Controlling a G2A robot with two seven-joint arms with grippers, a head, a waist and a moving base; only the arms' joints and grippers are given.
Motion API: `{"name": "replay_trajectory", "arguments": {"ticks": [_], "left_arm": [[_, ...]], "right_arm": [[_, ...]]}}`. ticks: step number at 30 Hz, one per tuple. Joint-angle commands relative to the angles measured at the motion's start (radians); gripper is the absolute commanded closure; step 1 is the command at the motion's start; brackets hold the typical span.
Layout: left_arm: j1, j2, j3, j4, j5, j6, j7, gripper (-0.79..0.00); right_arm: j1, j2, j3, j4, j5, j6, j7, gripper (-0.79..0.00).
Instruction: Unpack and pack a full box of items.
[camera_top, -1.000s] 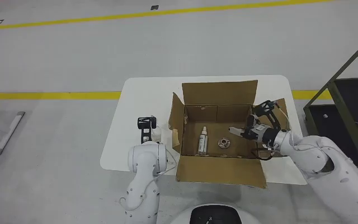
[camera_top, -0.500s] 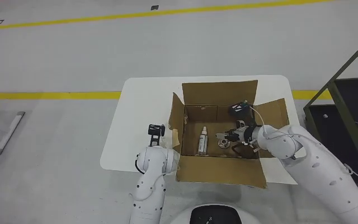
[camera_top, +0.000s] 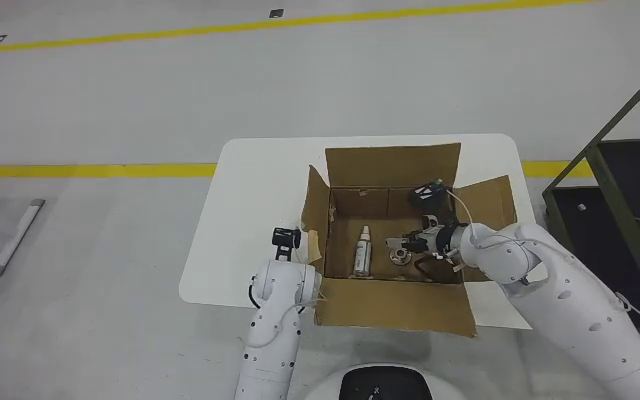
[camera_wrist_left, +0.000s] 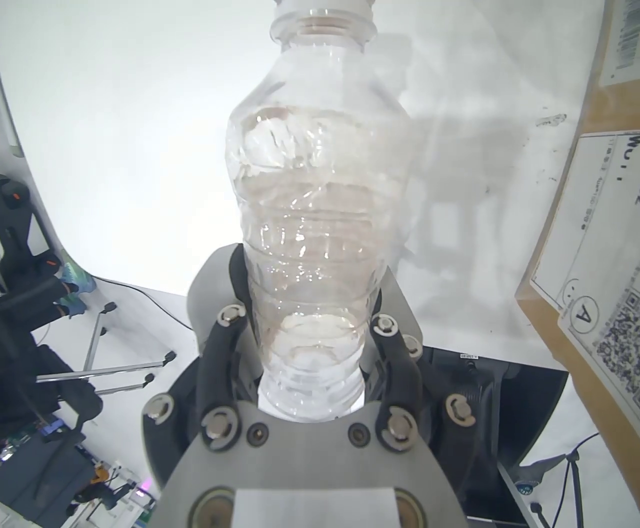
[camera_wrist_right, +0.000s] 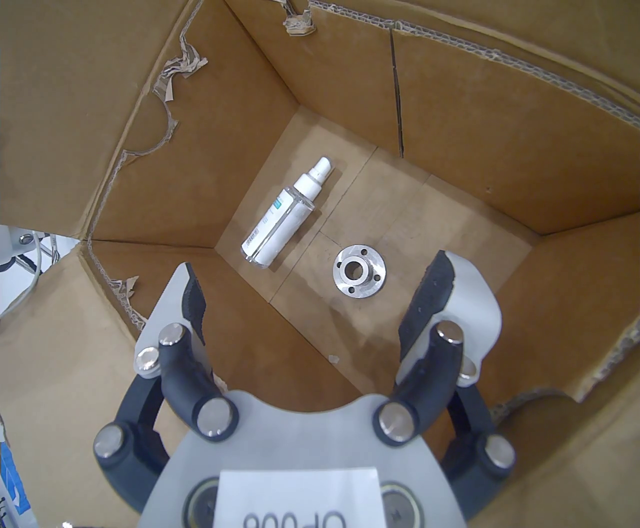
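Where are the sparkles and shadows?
Left wrist view: bright glints sparkle on the clear plastic water bottle held in the left hand, with a grey shadow beside it on the white table. Right wrist view: the round silver metal ring shines softly inside the brown cardboard box.

The left hand (camera_wrist_left: 310, 300) with its bottle (camera_wrist_left: 315, 175) moved nearer the box (camera_top: 390, 165), while the right hand (camera_wrist_right: 317, 285) swung down into it.

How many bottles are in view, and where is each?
2. A clear plastic bottle is clamped in the left gripper beside the box; a spray bottle lies on the box floor. Others may be hidden.
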Motion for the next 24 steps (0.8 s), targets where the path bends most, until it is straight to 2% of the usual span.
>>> {"name": "replay_trajectory", "arguments": {"ticks": [1, 8, 13, 18, 24], "left_arm": [[-0.004, 0.000, -0.003, 0.003, -0.018, -0.007, 0.006, -0.785], [0.004, 0.000, -0.008, -0.017, -0.020, 0.010, -0.004, -0.785], [0.018, 0.001, -0.022, -0.070, -0.028, 0.025, -0.007, -0.785], [0.032, 0.003, -0.042, -0.141, -0.061, 0.006, -0.013, -0.785], [0.038, 0.008, -0.071, -0.193, -0.061, 0.011, -0.024, -0.785]], "right_arm": [[0.000, 0.000, 0.000, 0.000, 0.000, 0.000, 0.000, -0.785], [-0.012, -0.001, 0.000, -0.020, -0.001, 0.007, -0.014, -0.785], [0.015, -0.014, -0.010, -0.032, 0.105, 0.055, 0.021, -0.785], [0.129, -0.044, -0.103, 0.050, 0.202, 0.130, 0.162, -0.785], [0.256, -0.096, -0.232, 0.206, 0.236, 0.212, 0.176, -0.785]]}}
